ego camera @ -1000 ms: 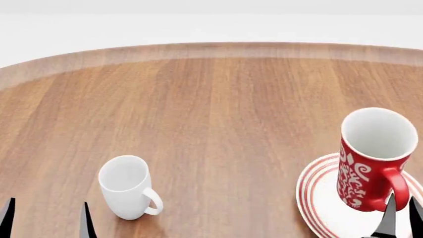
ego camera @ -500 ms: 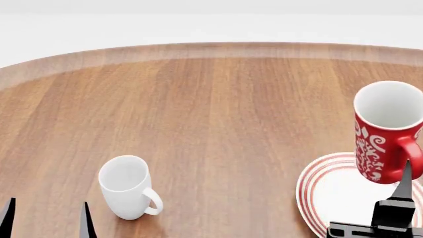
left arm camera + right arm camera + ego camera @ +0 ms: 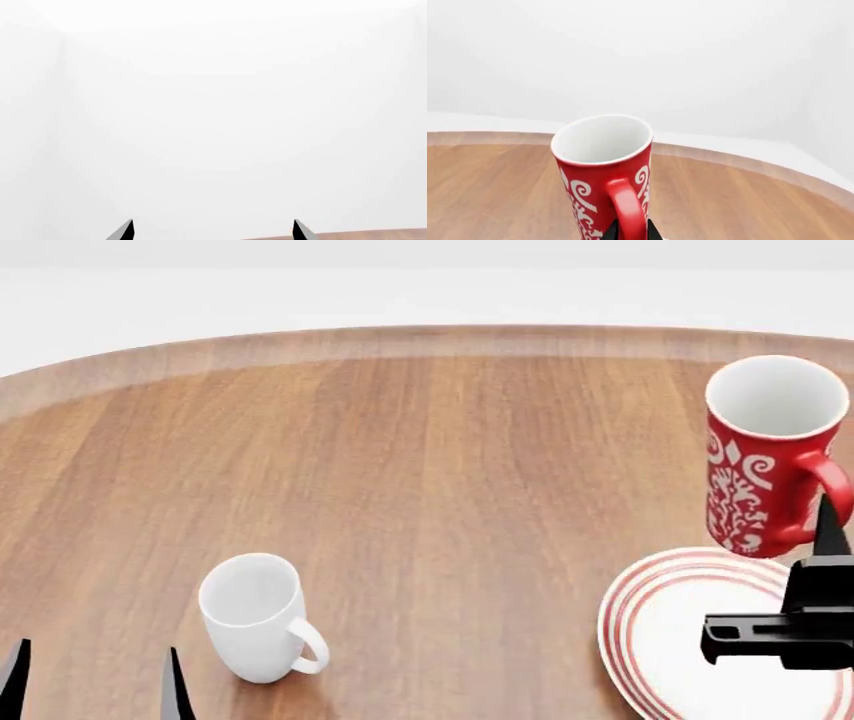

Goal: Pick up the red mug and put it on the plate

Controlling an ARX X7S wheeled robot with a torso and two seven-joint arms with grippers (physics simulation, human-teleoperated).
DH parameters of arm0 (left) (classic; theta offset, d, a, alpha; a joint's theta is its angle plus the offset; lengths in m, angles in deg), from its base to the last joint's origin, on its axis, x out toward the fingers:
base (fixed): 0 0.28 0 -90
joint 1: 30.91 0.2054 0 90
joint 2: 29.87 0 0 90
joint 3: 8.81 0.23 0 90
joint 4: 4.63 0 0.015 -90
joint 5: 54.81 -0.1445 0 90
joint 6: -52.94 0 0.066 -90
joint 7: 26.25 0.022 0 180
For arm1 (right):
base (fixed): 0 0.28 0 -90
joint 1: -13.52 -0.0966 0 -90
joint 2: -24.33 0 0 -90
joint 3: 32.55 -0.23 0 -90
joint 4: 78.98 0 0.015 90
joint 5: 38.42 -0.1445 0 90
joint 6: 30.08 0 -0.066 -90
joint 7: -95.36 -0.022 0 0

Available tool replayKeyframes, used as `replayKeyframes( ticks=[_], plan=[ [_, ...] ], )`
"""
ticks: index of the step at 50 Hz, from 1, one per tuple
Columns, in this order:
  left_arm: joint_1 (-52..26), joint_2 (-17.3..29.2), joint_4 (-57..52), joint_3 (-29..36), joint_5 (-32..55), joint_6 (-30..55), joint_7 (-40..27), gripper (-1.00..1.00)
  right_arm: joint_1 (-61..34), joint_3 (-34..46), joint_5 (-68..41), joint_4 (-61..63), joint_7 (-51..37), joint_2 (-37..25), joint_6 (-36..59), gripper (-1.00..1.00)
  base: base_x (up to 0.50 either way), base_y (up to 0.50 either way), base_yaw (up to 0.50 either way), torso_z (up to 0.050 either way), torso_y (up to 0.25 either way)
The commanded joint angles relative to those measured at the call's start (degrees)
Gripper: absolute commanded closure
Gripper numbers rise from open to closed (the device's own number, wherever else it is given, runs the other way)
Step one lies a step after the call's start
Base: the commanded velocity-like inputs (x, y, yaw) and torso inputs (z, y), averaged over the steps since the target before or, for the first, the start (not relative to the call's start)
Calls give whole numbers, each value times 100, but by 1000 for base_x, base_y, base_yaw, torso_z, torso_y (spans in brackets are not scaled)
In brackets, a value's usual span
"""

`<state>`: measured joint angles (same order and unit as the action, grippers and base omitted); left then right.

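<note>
The red mug (image 3: 758, 465) with its white swirly pattern hangs upright in the air above the far edge of the plate (image 3: 667, 635), clear of it. My right gripper (image 3: 825, 530) is shut on the mug's handle. From the right wrist camera the red mug (image 3: 602, 170) fills the foreground, its white inside showing, and the two black fingertips of my right gripper (image 3: 628, 232) pinch the red handle from both sides. My left gripper (image 3: 94, 680) stands open at the near left edge, holding nothing; the left wrist camera shows only the two spread tips of my left gripper (image 3: 212, 231) against white background.
A plain white mug (image 3: 256, 615) stands on the wooden round table (image 3: 427, 470) at the near left, just right of my left gripper. The table's far rim (image 3: 427, 340) curves across the back. Beyond it is white floor.
My right gripper has lifted the red mug off the plate, upward and slightly away, over the last second. The left arm and the white mug have not moved.
</note>
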<state>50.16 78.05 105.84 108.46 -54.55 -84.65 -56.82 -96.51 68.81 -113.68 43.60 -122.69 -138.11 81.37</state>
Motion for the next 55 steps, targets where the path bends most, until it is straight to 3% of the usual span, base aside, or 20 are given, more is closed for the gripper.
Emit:
replayKeyframes(
  ticks=[1, 5, 24, 38, 55],
  plan=[
    [-1, 9, -10, 11, -7, 20, -13, -100, -1019, 67, -192, -760, 854, 72, 526, 100, 0, 0, 0, 0, 0],
    [-4, 5, 3, 9, -7, -7, -26, -100, -1467, 86, -403, -1249, 1216, 220, 721, 100, 0, 0, 0, 0, 0],
    [-10, 12, 9, 19, -26, -18, -60, -100, -3257, 1106, 959, -2898, 2327, 1005, 1660, 100, 0, 0, 0, 0, 0],
    [-19, 22, 16, 40, -20, -31, -62, -100, -3369, 1447, 1541, -3663, 3153, 1224, 1401, 100, 0, 0, 0, 0, 1],
    [-27, 29, 26, 50, -52, -50, -93, -100, -3383, 1275, 1390, -4813, 3746, 1660, 1010, 100, 0, 0, 0, 0, 0]
  ],
)
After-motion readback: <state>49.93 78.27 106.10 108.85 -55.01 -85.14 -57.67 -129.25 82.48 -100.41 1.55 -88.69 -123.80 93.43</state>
